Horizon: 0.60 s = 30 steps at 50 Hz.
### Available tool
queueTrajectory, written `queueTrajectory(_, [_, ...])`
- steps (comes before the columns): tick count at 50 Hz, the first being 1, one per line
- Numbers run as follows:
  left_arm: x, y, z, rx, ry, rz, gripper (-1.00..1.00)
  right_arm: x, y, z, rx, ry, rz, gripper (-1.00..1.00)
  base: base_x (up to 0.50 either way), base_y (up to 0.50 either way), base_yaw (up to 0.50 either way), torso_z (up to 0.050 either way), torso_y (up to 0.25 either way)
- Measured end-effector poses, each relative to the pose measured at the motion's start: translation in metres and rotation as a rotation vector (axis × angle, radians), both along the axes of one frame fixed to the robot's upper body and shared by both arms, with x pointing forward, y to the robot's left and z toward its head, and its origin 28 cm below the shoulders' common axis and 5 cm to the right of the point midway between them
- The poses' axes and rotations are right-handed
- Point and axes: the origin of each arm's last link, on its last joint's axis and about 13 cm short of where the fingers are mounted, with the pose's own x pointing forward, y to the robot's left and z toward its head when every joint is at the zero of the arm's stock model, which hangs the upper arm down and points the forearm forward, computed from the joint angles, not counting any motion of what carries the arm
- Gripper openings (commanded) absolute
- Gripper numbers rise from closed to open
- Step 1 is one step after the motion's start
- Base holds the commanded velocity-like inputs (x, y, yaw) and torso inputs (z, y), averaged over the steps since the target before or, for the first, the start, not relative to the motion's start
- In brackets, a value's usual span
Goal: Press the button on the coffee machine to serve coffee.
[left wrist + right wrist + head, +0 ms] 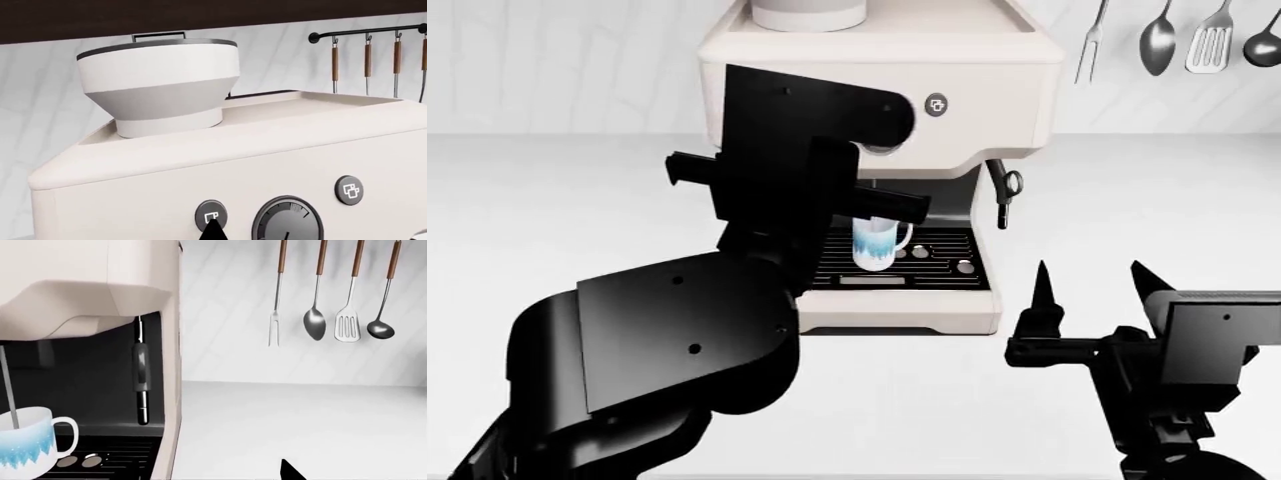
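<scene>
The cream-white coffee machine (167,165) fills the left wrist view, with a bean hopper (160,80) on top. On its front are a round gauge (287,222), a left cup-icon button (211,215) and a right button (349,190). My left gripper (212,229) is shut, its single black tip touching the left button's lower edge. In the head view my left arm (787,200) hides that button. A blue-and-white mug (878,242) stands on the black drip tray (941,270). My right gripper (1094,285) is open and empty, right of the machine (1001,80).
Kitchen utensils hang on a rail on the wall right of the machine (333,315). The steam wand (141,370) hangs at the machine's right side. The white counter (300,425) stretches right of the machine. A thin grey line runs down into the mug (30,440).
</scene>
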Motion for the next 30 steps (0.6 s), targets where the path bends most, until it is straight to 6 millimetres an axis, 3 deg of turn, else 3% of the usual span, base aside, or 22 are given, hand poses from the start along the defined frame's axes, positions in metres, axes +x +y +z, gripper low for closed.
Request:
queueTrajectory(16, [-0.001,0.000,0.001,0.006,-0.003,0.002,-1.00,-0.001,0.000,-0.001,0.004,0.000,-0.001,1.00,0.00,0.00,0.00,0.000,0.000])
queueTrajectory(30, [-0.015,0.006,0.007,0.001,-0.034,0.013,-1.00,-0.002,-0.001,-0.001,0.008,-0.001,-0.003,1.00,0.00,0.00,0.00,0.000,0.000])
